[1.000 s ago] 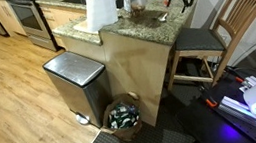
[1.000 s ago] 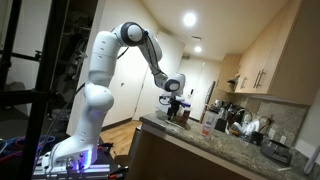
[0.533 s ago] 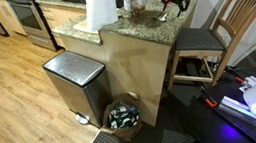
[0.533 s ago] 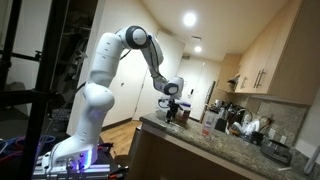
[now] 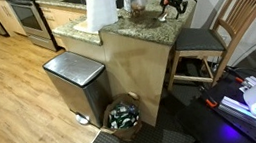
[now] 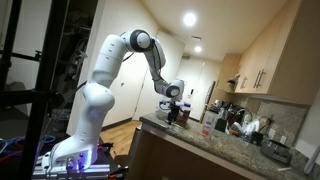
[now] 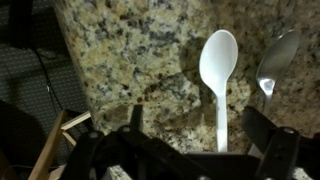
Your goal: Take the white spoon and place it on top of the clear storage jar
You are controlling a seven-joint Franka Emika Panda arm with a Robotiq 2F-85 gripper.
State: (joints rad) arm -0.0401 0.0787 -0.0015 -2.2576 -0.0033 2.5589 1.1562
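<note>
The white spoon (image 7: 218, 70) lies flat on the speckled granite counter (image 7: 130, 50) in the wrist view, bowl towards the top and handle running down between my fingers. My gripper (image 7: 200, 135) is open just above it, one dark finger on each side of the handle, not touching it. In an exterior view my gripper (image 5: 173, 2) hangs low over the counter's right end, to the right of the clear storage jar (image 5: 135, 0) with its bluish lid. The spoon shows there on the counter just below my gripper; in the other exterior view it is too small to make out. My gripper (image 6: 172, 107) also shows at the counter's near corner.
A metal spoon (image 7: 276, 58) lies just right of the white one. A tall white paper roll (image 5: 100, 5) stands left of the jar. A wooden chair (image 5: 230, 22) stands beside the counter, with a steel bin (image 5: 75, 81) and a basket (image 5: 124, 115) below it.
My gripper has come down and slightly towards the jar side, closer to the counter top. The spoon and jar have not moved.
</note>
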